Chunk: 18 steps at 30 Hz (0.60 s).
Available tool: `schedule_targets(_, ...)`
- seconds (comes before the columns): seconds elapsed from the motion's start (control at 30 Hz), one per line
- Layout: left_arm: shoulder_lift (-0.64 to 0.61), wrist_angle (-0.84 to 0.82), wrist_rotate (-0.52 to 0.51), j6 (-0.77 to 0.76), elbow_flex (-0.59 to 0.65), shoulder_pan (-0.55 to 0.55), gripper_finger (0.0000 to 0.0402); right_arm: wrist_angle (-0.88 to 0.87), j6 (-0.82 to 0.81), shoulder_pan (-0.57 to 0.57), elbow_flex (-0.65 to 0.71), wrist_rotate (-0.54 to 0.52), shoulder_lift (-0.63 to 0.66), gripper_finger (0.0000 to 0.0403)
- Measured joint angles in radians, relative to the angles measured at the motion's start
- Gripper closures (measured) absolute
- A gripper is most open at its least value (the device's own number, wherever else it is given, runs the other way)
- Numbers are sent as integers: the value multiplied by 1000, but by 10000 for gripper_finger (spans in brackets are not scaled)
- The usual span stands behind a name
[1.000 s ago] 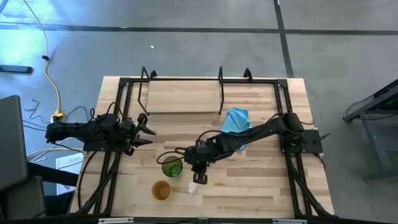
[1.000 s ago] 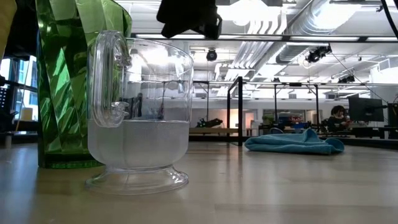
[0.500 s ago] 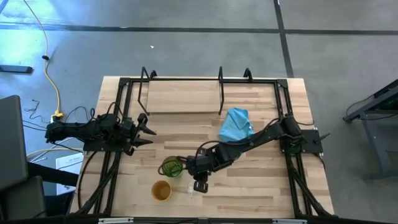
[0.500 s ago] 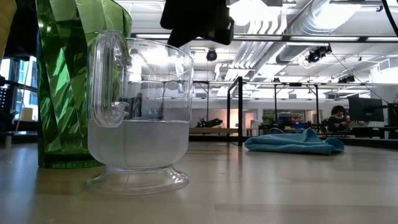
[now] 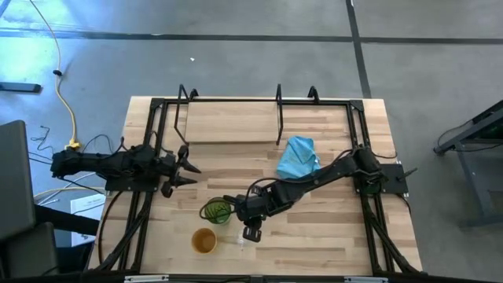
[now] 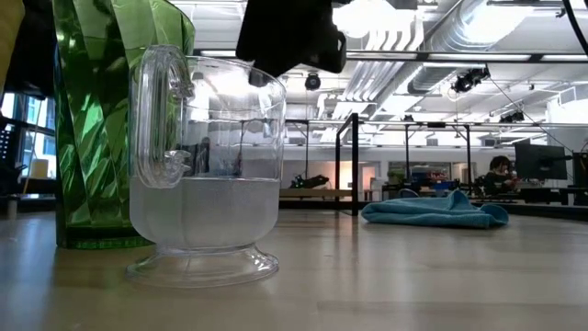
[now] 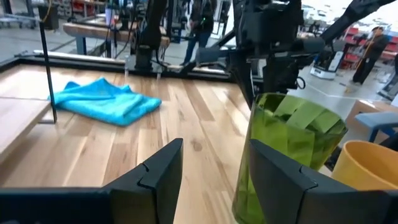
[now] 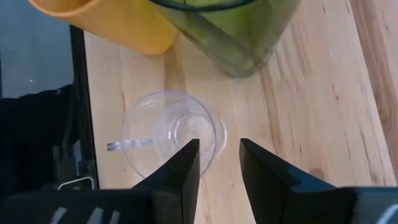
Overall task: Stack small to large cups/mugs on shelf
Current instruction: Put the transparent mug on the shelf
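Note:
The small clear glass cup (image 8: 173, 133) stands on its foot on the table near the near edge, also seen in the low view (image 6: 204, 165) and from above (image 5: 243, 238). My right gripper (image 8: 217, 155) hovers open just above it. One finger is over the inside of the rim and one outside, on the side away from the handle (image 8: 127, 144). The green cup (image 5: 217, 211) and the orange-tan cup (image 5: 204, 240) stand upright beside it. My left gripper (image 5: 189, 170) is open, left of the green cup (image 7: 286, 155). The shelf (image 5: 232, 122) is at the far edge.
A light blue cloth (image 5: 299, 157) lies crumpled on the table between the cups and the shelf. Black frame rails (image 5: 149, 141) run along both table sides. The green cup (image 8: 236, 31) and orange-tan cup (image 8: 118, 25) stand close to the clear cup.
My right gripper has moved toward the near edge and come down over the clear cup, still open. My left gripper has hardly shifted across the table. The cups have kept still.

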<state>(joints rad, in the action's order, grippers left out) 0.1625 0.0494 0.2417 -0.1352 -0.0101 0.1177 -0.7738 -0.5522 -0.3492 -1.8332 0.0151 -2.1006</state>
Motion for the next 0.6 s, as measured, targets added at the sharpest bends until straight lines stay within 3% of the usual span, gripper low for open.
schedule_targets(0.23,32,-1,0,0,0,0,234,12,25,1,0,0,-24,271)
schedule_targets(0.6,33,-1,-10,26,0,0,234,21,37,-1,0,44,-62,269)
